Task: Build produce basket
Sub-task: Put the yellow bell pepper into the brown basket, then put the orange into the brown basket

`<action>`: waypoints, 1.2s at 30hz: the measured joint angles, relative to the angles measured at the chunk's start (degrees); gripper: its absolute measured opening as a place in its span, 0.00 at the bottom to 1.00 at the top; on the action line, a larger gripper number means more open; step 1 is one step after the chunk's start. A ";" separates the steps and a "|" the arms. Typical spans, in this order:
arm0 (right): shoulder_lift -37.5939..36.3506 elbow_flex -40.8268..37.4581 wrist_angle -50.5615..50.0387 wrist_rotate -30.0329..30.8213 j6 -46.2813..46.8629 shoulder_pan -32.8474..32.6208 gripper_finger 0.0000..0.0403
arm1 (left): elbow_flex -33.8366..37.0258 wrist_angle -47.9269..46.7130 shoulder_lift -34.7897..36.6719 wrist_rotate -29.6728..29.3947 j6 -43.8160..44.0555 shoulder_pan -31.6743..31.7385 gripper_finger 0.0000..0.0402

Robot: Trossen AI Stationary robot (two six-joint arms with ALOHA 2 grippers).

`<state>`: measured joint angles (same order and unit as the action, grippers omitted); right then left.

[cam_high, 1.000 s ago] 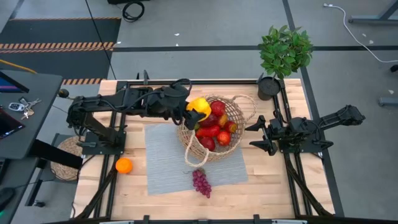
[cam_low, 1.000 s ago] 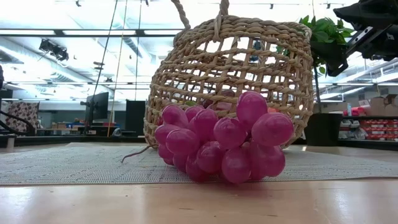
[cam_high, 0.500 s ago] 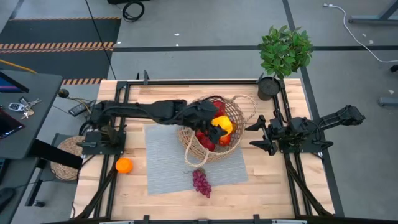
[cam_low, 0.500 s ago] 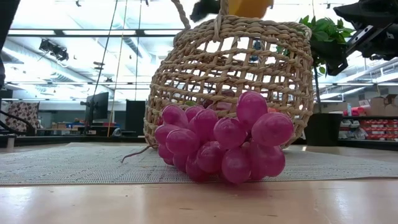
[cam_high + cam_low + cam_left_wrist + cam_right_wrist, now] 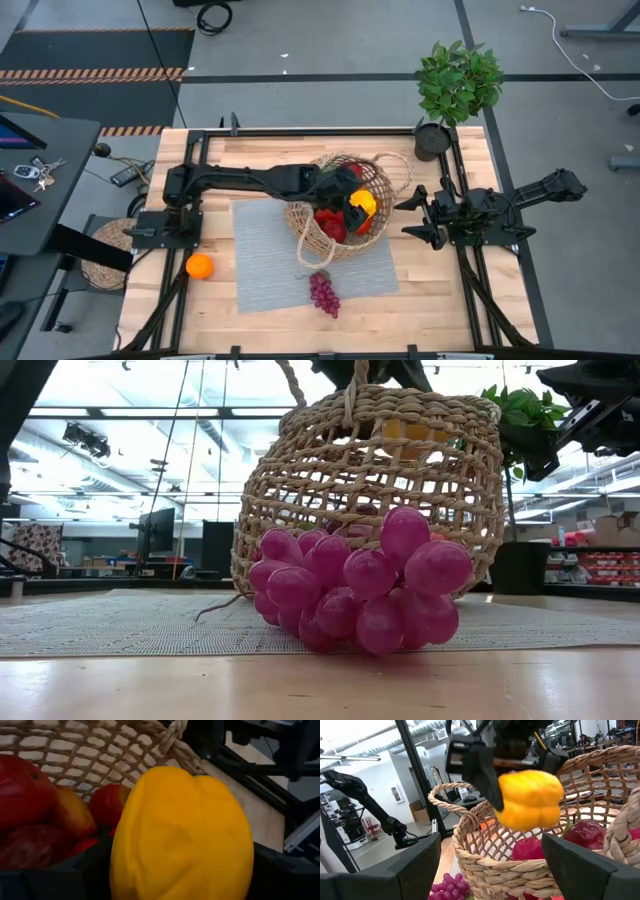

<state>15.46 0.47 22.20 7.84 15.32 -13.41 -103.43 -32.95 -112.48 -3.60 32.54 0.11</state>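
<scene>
LEFT: my left gripper (image 5: pixel 352 205) holds the yellow pepper (image 5: pixel 362 201) inside the basket (image 5: pixel 385 180), not yet released | RIGHT: my right gripper (image 5: pixel 415 217) waits open beside it | DONE: red fruit (image 5: pixel 328 222) in | LEFT TO DO: grapes (image 5: pixel 323 292), orange (image 5: pixel 199 265) on table

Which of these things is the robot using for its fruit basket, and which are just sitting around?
For the job:
- basket
- yellow pepper, held over the basket by the left gripper
- red fruits in the basket
- purple grapes on the grey mat
- orange on the table

Just sitting around:
- potted plant
- round woven mat
- right gripper, waiting open
</scene>
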 joint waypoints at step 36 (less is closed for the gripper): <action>0.16 0.02 0.59 0.00 -0.01 -0.02 0.86 | -11.00 -11.77 -6.54 -7.82 -27.96 -0.71 0.97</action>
<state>15.62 0.49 22.78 7.84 15.31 -13.43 -114.43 -44.72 -119.02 -11.42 4.58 -0.60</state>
